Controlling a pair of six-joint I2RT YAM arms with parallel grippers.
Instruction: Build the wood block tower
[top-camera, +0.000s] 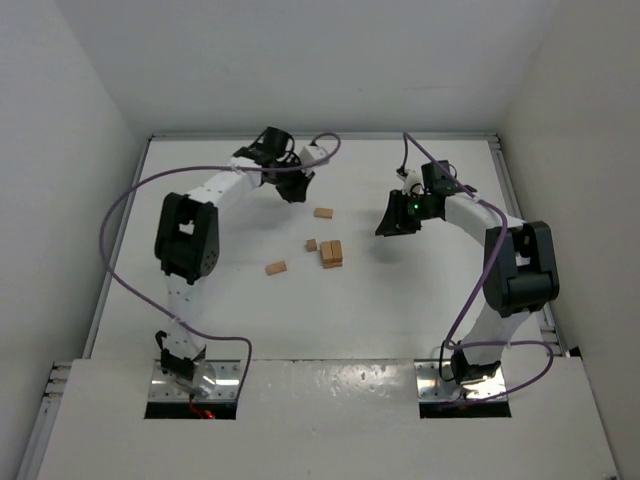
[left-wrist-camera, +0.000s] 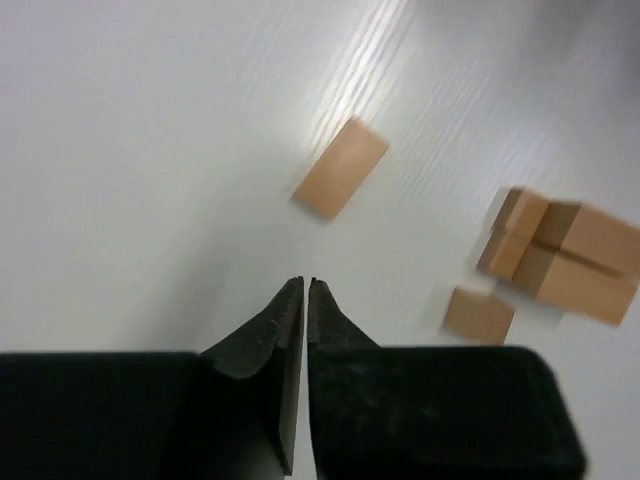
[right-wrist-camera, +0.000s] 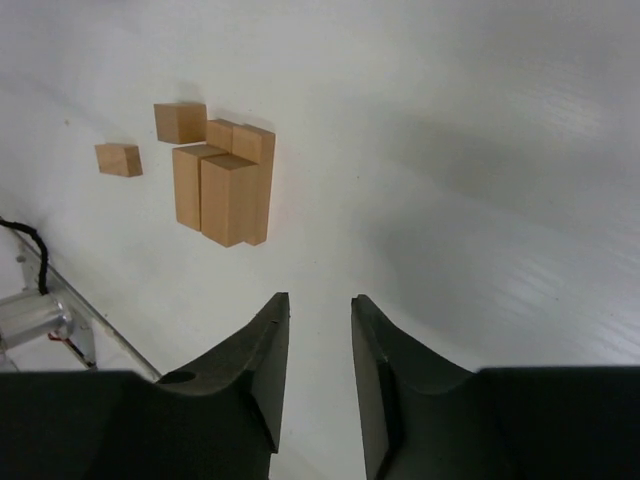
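Observation:
A small tower (top-camera: 331, 252) of tan wood blocks stands mid-table; it also shows in the right wrist view (right-wrist-camera: 225, 185) and, blurred, in the left wrist view (left-wrist-camera: 565, 258). A small cube (top-camera: 311, 244) sits just left of it. A flat block (top-camera: 323, 212) lies behind it, just ahead of my left fingertips in the left wrist view (left-wrist-camera: 340, 182). Another block (top-camera: 276, 267) lies to the front left. My left gripper (left-wrist-camera: 305, 285) is shut and empty, above the table left of the flat block. My right gripper (right-wrist-camera: 318, 300) is open and empty, to the right of the tower.
White walls enclose the table on the left, back and right. The table's raised rim (top-camera: 320, 136) runs along the back. Purple cables (top-camera: 120, 215) loop off both arms. A metal bracket (right-wrist-camera: 40, 320) shows at the left edge of the right wrist view.

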